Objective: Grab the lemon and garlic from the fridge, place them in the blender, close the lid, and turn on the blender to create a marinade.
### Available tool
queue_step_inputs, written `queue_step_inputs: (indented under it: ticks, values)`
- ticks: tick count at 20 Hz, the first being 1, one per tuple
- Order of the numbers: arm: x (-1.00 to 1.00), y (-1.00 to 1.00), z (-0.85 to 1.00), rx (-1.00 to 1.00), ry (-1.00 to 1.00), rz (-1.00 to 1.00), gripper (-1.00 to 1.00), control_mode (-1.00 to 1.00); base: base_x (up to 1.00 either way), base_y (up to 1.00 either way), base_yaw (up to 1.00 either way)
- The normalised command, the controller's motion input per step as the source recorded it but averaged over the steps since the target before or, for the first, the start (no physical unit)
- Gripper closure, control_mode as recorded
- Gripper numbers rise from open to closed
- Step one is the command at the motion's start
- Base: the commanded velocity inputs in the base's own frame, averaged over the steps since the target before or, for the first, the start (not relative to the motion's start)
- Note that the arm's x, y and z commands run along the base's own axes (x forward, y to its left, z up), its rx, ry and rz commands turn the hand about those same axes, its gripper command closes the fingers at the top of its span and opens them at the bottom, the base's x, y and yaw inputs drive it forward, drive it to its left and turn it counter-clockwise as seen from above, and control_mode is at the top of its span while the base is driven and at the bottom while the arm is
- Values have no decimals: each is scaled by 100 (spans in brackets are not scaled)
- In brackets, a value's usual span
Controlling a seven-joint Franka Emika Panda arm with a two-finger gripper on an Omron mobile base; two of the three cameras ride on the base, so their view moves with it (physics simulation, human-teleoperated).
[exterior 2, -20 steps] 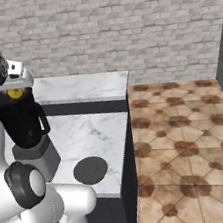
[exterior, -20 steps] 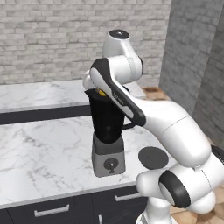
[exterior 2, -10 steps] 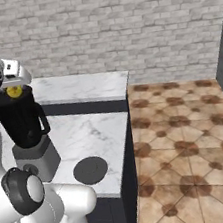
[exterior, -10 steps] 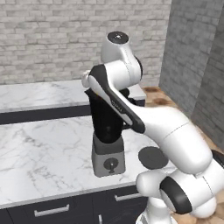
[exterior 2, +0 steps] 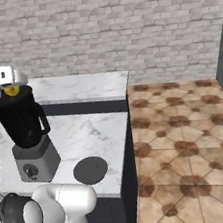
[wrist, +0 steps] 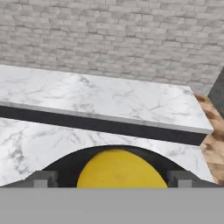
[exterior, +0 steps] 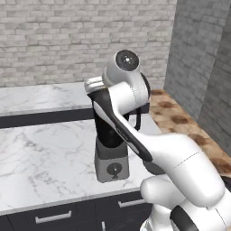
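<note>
The blender's black jar (exterior 2: 21, 119) stands on its grey base (exterior 2: 38, 162) with a round black knob (exterior: 113, 169), near the counter's front edge. My gripper (wrist: 111, 178) hangs right over the jar's mouth, open. Its fingertips (wrist: 43, 178) stand wide apart on either side of the yellow lemon (wrist: 121, 170). The lemon (exterior 2: 12, 90) sits at the jar's rim, just under my hand, and the left fingertip is clear of it. The lid (exterior 2: 90, 169), a flat dark disc, lies on the counter to the right of the base. Garlic and fridge are out of view.
A white marble counter (exterior 2: 86, 132) carries the blender, with a raised back ledge (wrist: 109, 98) behind a dark strip. A brick wall lies beyond. The counter ends at the right over a brown tiled floor (exterior 2: 188, 137). A tall dark grey block (exterior: 198, 67) stands further right.
The fingers have spread wider around the lemon. The arm's upper joint has swung down, while the lemon stays at the jar's mouth.
</note>
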Motion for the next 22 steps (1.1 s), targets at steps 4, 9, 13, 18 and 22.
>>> queue_step_inputs:
  ticks: [4, 9, 13, 18, 22]
  values:
    - [0, 0, -1, 2, -16, 0, -100, -100, 0, 0, 0]
    - [-5, -2, -3, 2, 1, 2, -100, -100, 0, 0, 0]
    - [17, 8, 1, 1, 2, 0, -100, -100, 0, 0, 0]
    - [-32, -16, 0, 0, 38, 0, -100, -100, 0, 0, 0]
    - [-1, 0, 5, 0, 38, 0, -100, -100, 0, 0, 0]
